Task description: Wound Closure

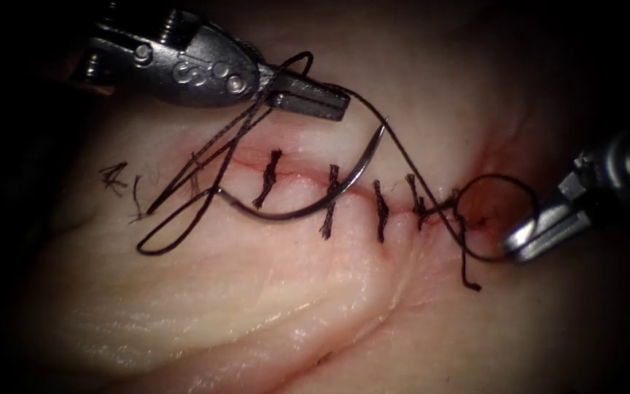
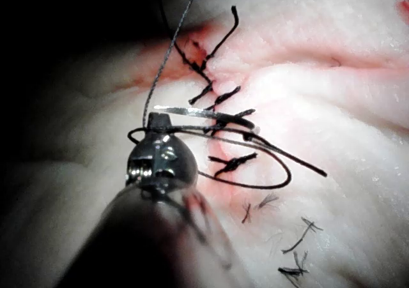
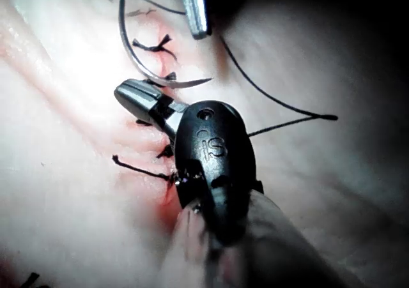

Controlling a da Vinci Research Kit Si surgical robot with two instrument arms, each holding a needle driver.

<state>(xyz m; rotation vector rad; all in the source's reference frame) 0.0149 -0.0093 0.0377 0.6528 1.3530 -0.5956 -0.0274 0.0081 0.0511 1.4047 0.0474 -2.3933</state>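
While gripping the thread (image 1: 497, 176) with the left hand (image 1: 329, 102) above the cut (image 1: 300, 175), the right hand (image 1: 513, 246) empty at its right end, seemingly to tension the loop, leaves the needle (image 1: 293, 213) loose on the tissue (image 1: 257, 306), across the cut.

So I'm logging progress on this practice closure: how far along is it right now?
Done: four stitches already cross the cut, and a thread loop sits at its right end. In hand: the left tool is shut on the thread; the right tool holds nothing. The needle lies loose on the tissue, held by neither. Left: the loop is slack, not tightened.
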